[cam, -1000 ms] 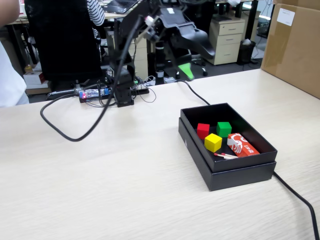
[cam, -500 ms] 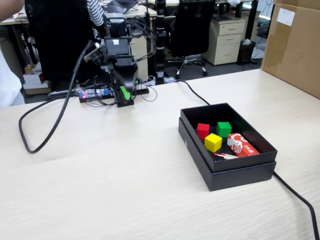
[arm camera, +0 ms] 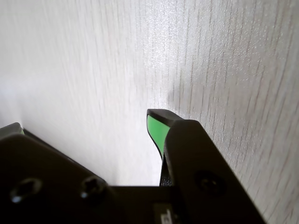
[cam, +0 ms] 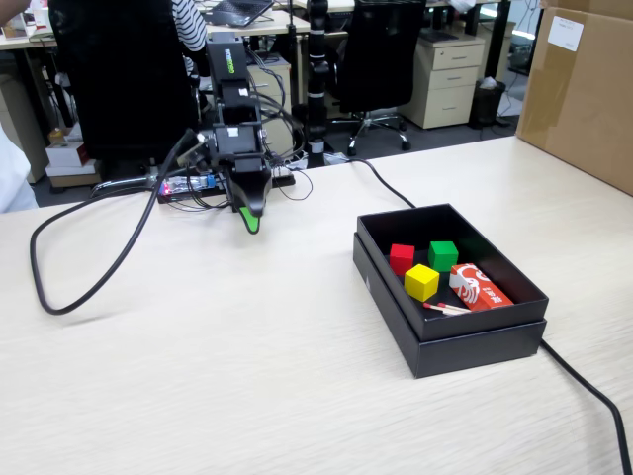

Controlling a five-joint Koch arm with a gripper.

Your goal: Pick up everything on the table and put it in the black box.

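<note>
Matte black box (cam: pixel 450 341) at frame right holds red cube (cam: pixel 402 258), green cube (cam: pixel 443 255), yellow cube (cam: pixel 421 282); tool (cam: pixel 253 222) upper left over woodgrain tabletop (cam: pixel 247 376), can't tell if open.

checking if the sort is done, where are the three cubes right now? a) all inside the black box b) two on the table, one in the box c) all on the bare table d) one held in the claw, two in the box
a: the red cube, green cube and yellow cube all sit inside the black box, while the claw hangs over bare table with nothing in it.
</note>
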